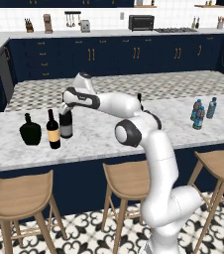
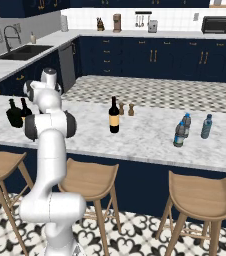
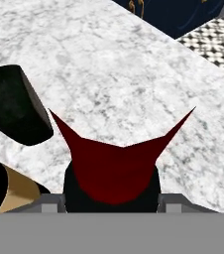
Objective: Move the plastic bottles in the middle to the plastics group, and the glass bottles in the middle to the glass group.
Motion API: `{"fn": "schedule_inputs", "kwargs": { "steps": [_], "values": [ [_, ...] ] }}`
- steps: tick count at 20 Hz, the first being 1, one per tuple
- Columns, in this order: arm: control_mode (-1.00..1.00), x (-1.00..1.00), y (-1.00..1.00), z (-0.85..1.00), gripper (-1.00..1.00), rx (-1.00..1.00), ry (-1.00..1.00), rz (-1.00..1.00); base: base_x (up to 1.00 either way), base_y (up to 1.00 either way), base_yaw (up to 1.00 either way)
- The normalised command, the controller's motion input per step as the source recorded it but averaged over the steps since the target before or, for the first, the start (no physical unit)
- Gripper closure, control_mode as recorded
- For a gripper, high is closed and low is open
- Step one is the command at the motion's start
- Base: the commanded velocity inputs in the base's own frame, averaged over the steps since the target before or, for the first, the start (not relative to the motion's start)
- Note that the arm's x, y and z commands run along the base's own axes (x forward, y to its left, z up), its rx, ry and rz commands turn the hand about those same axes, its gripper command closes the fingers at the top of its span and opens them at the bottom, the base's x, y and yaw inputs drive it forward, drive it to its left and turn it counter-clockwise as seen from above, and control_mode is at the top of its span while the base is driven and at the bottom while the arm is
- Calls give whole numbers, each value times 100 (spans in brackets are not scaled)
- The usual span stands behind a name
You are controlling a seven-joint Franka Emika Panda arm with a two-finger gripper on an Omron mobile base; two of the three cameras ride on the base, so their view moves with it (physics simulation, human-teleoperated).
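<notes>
End effector: the end effector (image 1: 66,110) is down over the top of the tall grey-label wine bottle (image 1: 66,124). In the hand view the bottle's red cap (image 3: 115,171) sits right between the fingers, so it looks clamped on it, though I wouldn't swear to it.
Where that bottle is: standing on the marble tabletop (image 1: 99,136), just beside the tan-label wine bottle (image 1: 53,130) and near the black flask (image 1: 30,130). So basically it's at the glass group already, probably just needs letting go.
Plastics: three small water bottles (image 1: 199,117) are bunched together at the far right, so the plastic part looks done to me.
Still left: the yellow-label wine bottle (image 2: 114,116) stands alone mid-tabletop, well apart from both groups. That one still has to go over to the glass side.
</notes>
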Motion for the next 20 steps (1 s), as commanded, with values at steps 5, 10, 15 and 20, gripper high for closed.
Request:
{"fn": "schedule_inputs", "kwargs": {
  "steps": [5,10,15,20],
  "values": [
    [-100,0,16,0,100,0,-1,5,0,0,0],
    [-100,0,4,0,-100,-1,-3,0,0,0,0],
    [-100,0,0,0,-100,0,0,0,0,0,0],
    [-100,0,-2,0,-100,0,-1,0,0,0,0]
  ]
}}
